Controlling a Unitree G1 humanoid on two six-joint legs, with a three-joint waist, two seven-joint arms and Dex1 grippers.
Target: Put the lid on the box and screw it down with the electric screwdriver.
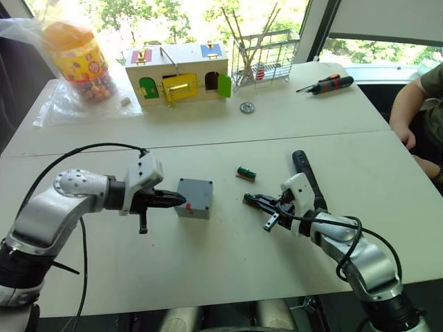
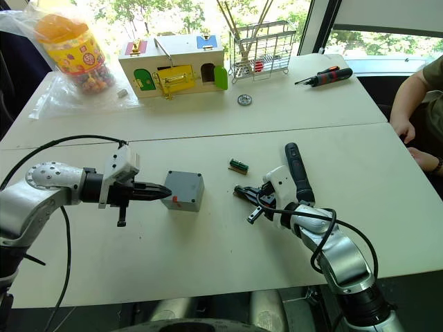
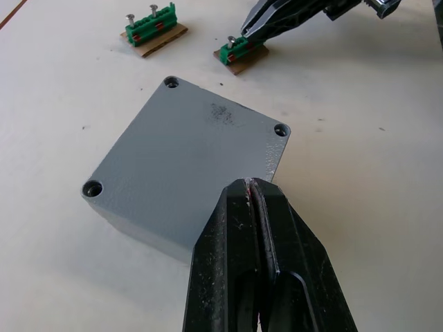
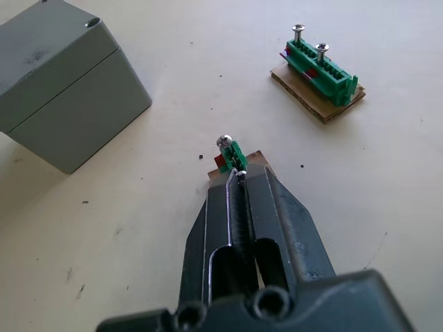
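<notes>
The grey box stands mid-table with the lid lying flat on top; a seam between them shows in the right wrist view. Three corner holes of the lid are in sight, with no screws in them. My left gripper is shut, its tips moving above the lid's left edge. My right gripper is shut on a screw standing in a small green holder on cardboard, right of the box. The black electric screwdriver lies on the table just behind my right wrist.
A second green holder with two screws sits behind the first. Further back are a toy house, a wire rack, a metal gear, an orange-and-black screwdriver and a candy jar. A person's arm is at the right edge.
</notes>
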